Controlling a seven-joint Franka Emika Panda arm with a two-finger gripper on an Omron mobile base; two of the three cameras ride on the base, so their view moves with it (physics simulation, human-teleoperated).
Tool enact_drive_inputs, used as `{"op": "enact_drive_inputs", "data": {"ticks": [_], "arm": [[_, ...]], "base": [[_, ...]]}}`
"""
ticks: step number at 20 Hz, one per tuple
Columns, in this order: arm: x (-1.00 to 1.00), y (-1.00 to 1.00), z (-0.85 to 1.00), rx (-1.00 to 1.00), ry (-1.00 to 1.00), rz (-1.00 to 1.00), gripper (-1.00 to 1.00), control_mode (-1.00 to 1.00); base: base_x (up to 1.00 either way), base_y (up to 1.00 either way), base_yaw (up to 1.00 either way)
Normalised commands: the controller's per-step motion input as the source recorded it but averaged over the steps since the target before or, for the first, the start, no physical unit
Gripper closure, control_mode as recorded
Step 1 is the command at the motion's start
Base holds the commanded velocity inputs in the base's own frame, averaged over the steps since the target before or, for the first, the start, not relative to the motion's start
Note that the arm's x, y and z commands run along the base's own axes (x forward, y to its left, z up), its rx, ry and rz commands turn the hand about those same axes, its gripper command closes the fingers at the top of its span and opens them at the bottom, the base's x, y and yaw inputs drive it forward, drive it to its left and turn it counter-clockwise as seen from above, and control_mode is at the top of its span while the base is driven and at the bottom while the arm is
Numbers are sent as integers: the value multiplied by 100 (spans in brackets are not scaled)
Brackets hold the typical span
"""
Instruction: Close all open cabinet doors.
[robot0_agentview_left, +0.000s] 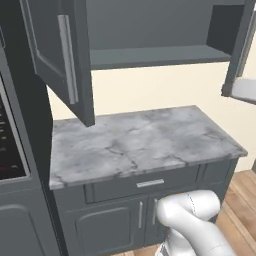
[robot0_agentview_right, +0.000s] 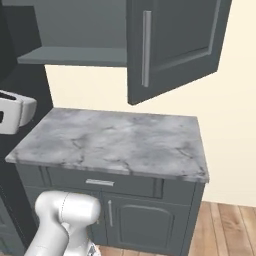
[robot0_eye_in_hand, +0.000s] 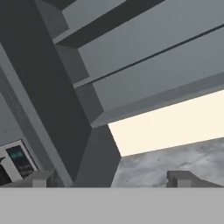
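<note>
Two tall dark grey cabinet doors stand open above the counter. The left door swings out toward me, its silver bar handle facing forward. The right door hangs open too, with its handle showing; in the left base view it is at the right edge. Between them the cabinet shelf lies bare. My gripper is open with nothing between its fingers. It looks at the left door's inner face and the shelves. The arm's white wrist hovers in front of the cabinet.
A grey marble counter runs under the cabinet, with a drawer and short base doors below. A tall dark oven unit stands at the left, its panel also in the hand view. Wooden floor lies to the right.
</note>
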Motion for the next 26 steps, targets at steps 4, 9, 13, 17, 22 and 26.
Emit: {"op": "enact_drive_inputs", "data": {"ticks": [4, 9, 13, 17, 22, 26], "arm": [[0, 0, 0, 0, 0, 0, -100, 100], [0, 0, 0, 0, 0, 0, -100, 100], [0, 0, 0, 0, 0, 0, -100, 100], [0, 0, 0, 0, 0, 0, -100, 100], [0, 0, 0, 0, 0, 0, -100, 100], [0, 0, 0, 0, 0, 0, -100, 100]], "base": [[59, 45, -13], [-8, 0, 0], [-68, 0, -2], [-14, 0, 0], [0, 0, 0], [0, 0, 0]]}}
